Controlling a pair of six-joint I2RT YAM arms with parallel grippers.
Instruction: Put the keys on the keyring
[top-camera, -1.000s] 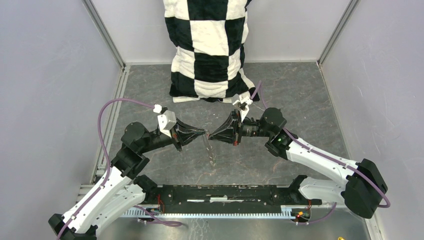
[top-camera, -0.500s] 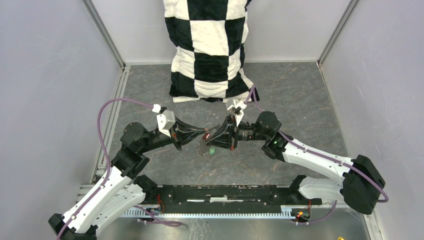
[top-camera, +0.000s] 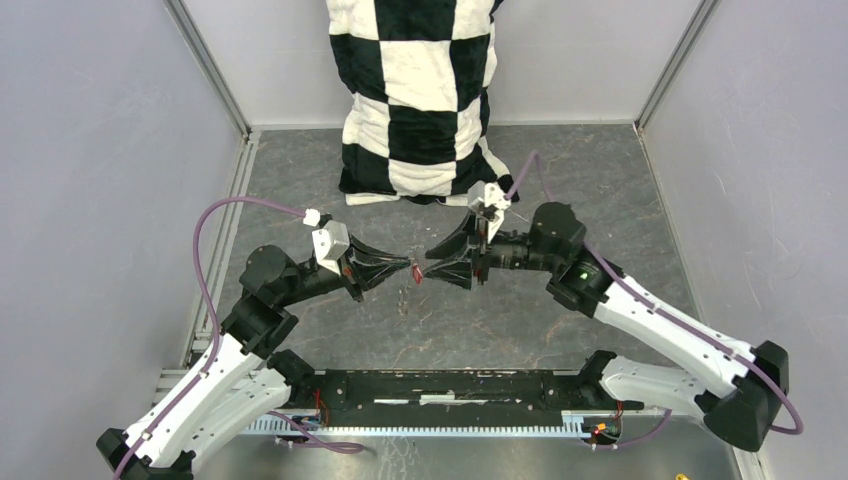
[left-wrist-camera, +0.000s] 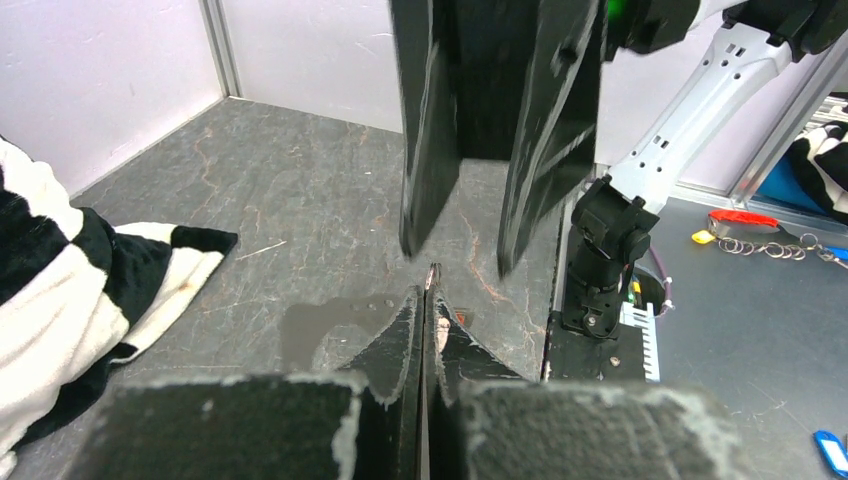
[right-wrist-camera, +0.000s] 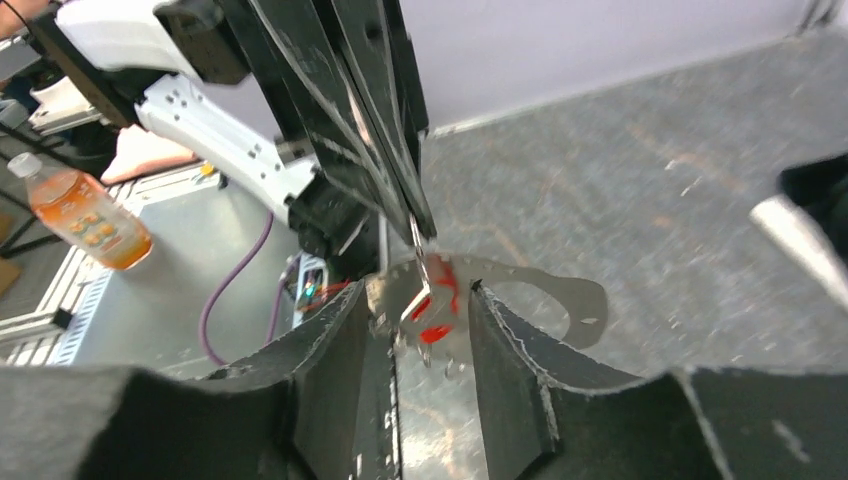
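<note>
from above, we see the left gripper (top-camera: 408, 267) and right gripper (top-camera: 428, 268) tip to tip over the middle of the bench (top-camera: 600, 180), with the red key (top-camera: 417, 273) between them.

left wrist: the left fingers (left-wrist-camera: 405, 330) are pressed flat together.

right wrist: the right fingers (right-wrist-camera: 325, 360) stand apart, 1 on each side of the red key. the key hangs with the keyring (right-wrist-camera: 545, 290), whose wire the left tips pinch.
</note>
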